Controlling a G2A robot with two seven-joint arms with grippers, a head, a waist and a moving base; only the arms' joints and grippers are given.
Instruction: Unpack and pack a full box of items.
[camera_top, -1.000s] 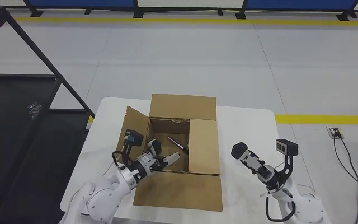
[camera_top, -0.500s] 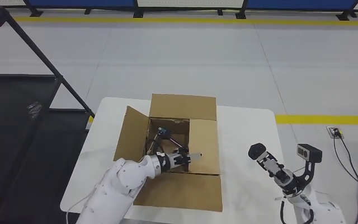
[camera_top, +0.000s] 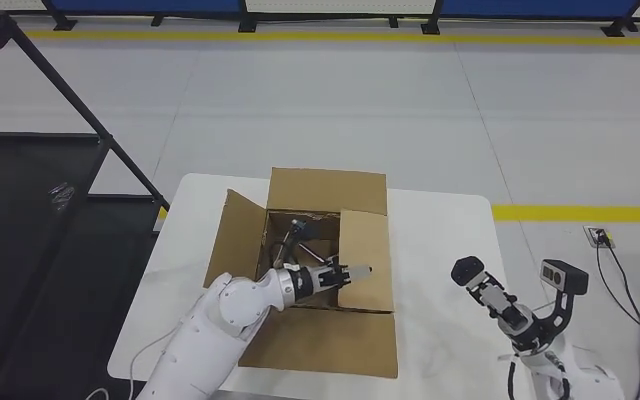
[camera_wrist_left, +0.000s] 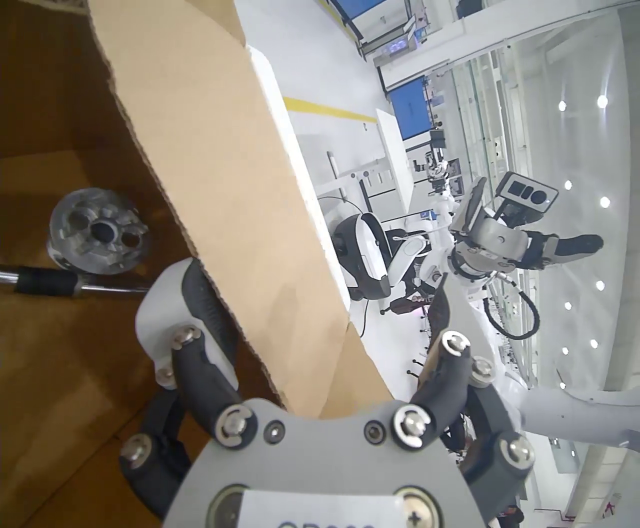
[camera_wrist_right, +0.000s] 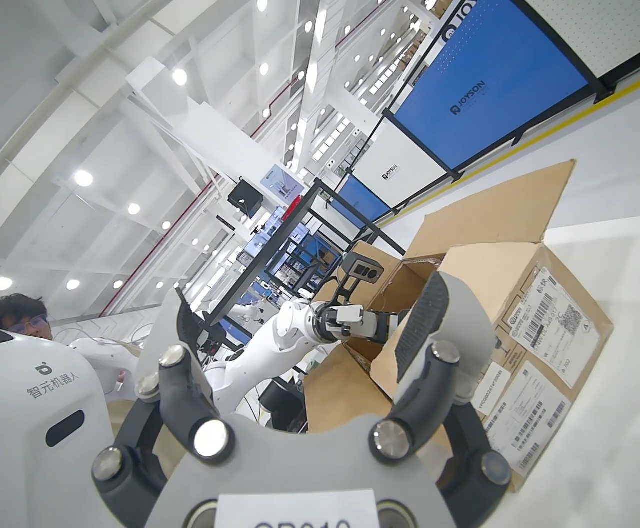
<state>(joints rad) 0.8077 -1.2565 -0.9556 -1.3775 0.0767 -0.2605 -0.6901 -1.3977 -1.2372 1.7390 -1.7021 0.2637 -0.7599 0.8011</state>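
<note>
1. Cardboard box (camera_top: 326, 190) at the centre of the top view, on the white table (camera_top: 440, 225); all flaps open but the right one, which lies over part of the opening; the near flap lies flat towards the table's lower edge.
2. Left gripper (camera_wrist_left: 312, 307) at the right inner flap (camera_top: 365, 250); fingers spread, one inside the box and one outside, with the flap's torn edge between them; contact with the cardboard cannot be made out.
3. Right gripper (camera_wrist_right: 308, 290) in the lower right of the top view, near the table's right edge; fingers spread and holding nothing; a strip of tabletop separates it from the box.
4. On the box floor, a metal wheel (camera_wrist_left: 97, 230) just beside a rod (camera_wrist_left: 50, 286) with a black sleeve; the rod is cut off at the frame edge, and the flap hides the rest of the floor.
</note>
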